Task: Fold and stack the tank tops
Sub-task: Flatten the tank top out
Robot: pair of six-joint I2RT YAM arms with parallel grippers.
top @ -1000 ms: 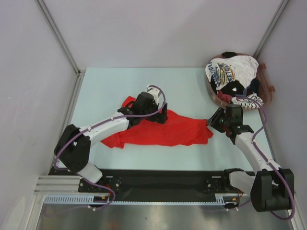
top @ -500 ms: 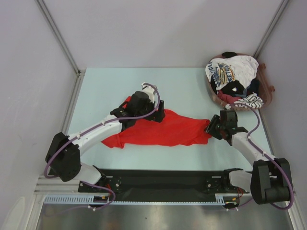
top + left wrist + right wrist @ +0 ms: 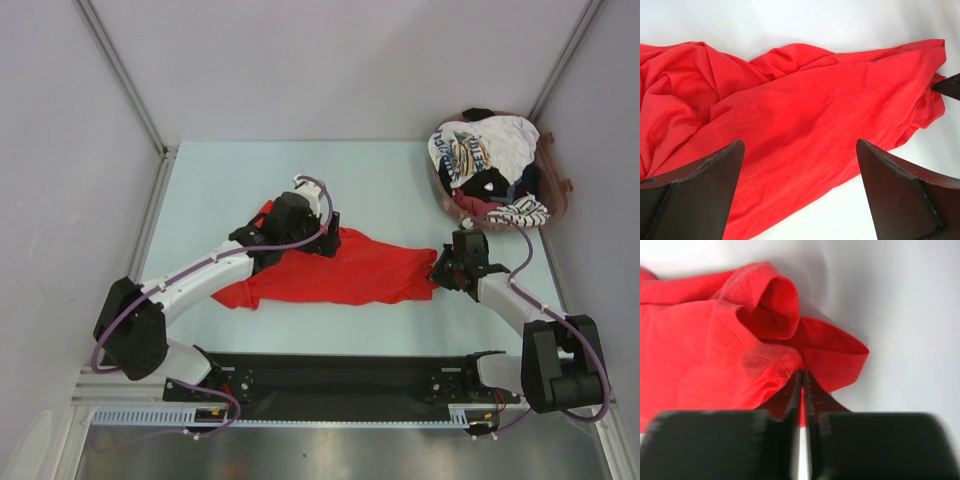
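red cloth fills the middle of the top view: the red tank top (image 3: 340,275) lies crumpled lengthwise on the table (image 3: 400,180), not yet folded. the right gripper (image 3: 802,376) sits at its right-hand corner, fingers pinched nearly together on the hem, probably to pull that end flat. the left gripper (image 3: 800,145) hovers over the cloth's upper left part, jaws spread wide and holding nothing, likely ready to take the other end. counted: two arms, one top on the table, and at least three more heaped in the basket (image 3: 558,190) at upper right: white printed top (image 3: 490,148), striped top (image 3: 520,211), dark top (image 3: 487,184).
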